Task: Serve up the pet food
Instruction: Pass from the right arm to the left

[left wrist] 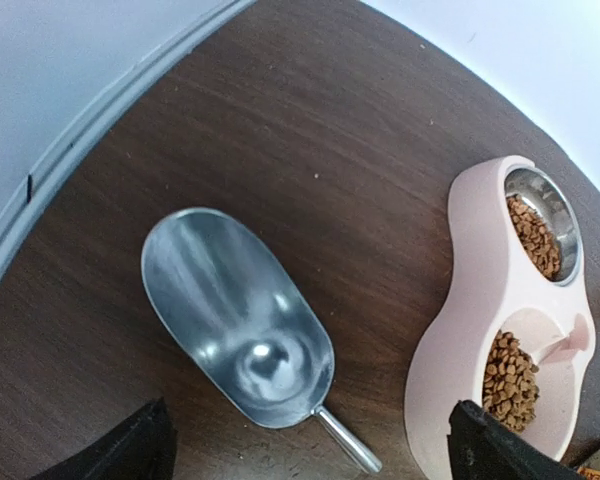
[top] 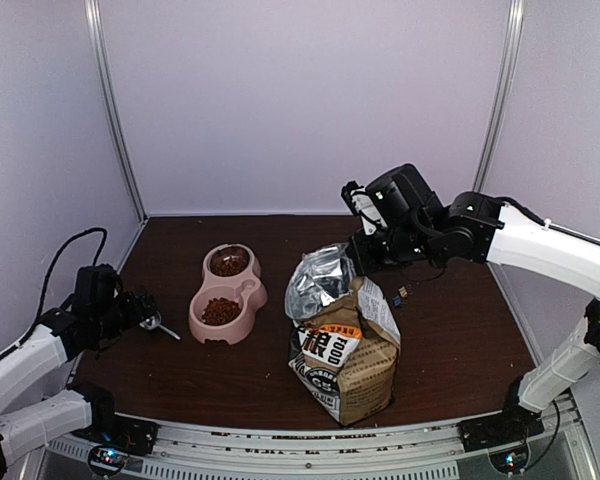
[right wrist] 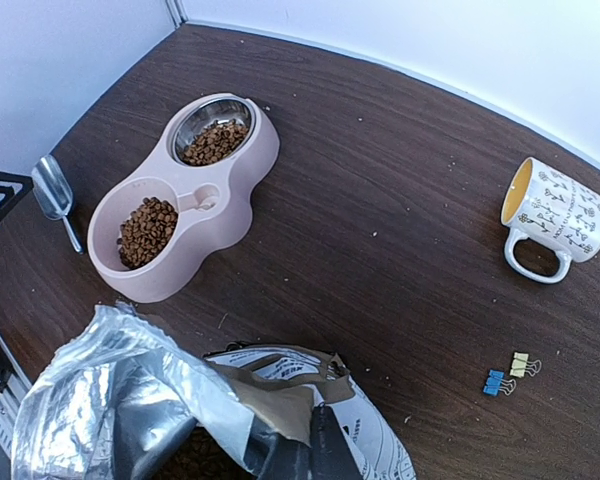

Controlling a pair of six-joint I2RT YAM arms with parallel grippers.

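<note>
**Item: pet food, served in double bowl**

Pet food [right wrist: 147, 230]: small dark brown pellets in two loose heaps, one in each compartment of the pink bowl [right wrist: 242, 190]. One heap lies in the steel insert [right wrist: 185, 118] at the far end, the other in the plain pink well at the near end.

Scoop [left wrist: 235, 315]: silver metal, empty, lying flat on the table [left wrist: 310, 130] just left of the bowl, handle towards the arms.

Left claw [left wrist: 308, 448]: fingers spread wide, above the scoop's handle end, touching nothing.

Bag [top: 345, 350]: kraft brown, black-and-white lettering, silver lining. Stands upright to the right of the bowl and nearer the arms, with its mouth open.

Right claw [right wrist: 310, 452]: fingers pressed together, pinching the bag's upper edge on the side away from the bowl.

Mug [right wrist: 560, 215]: white, patterned, yellow inside, lying on its side well to the right of the bowl.

Clips [right wrist: 507, 375]: two binder clips, one blue and one yellow, side by side on the table right of the bowl, near the mug.
</note>
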